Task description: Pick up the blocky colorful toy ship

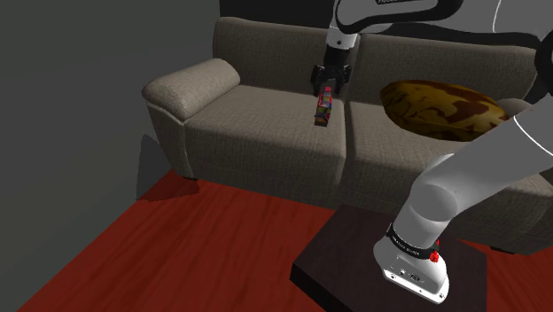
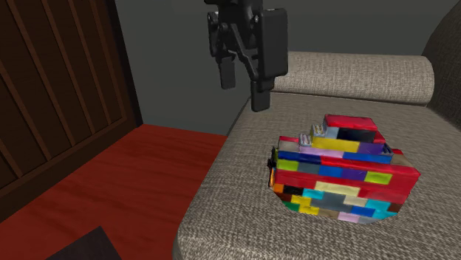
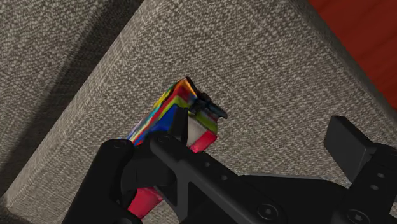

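**My claw wide open, toy ship on the sofa**

Leftmost in the second exterior view stands a dark slatted panel, then red floor. My claw hangs next, fingers well apart, gripping nothing. Right of it and lower, the blocky multicoloured toy ship rests on the sofa, untouched.

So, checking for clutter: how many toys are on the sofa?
1: the ship on the sofa seat, just below the open gripper. The arm may hide others.
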Tool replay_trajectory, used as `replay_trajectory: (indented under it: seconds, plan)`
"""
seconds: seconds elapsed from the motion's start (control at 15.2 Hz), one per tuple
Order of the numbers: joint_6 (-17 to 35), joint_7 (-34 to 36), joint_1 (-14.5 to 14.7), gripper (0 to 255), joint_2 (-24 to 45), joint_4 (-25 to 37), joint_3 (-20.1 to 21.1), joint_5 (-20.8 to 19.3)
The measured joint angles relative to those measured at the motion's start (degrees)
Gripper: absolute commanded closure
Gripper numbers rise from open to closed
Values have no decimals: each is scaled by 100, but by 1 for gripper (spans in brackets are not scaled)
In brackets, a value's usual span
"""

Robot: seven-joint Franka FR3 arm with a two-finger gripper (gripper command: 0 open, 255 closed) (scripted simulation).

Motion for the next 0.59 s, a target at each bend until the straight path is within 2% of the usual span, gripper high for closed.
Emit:
replay_trajectory:
  seconds: [0.33, 0.59]
  plan:
    - [93, 388, -299, 0, 918, 423, -322, 146]
    - [319, 516, -374, 0, 1102, 266, -400, 189]
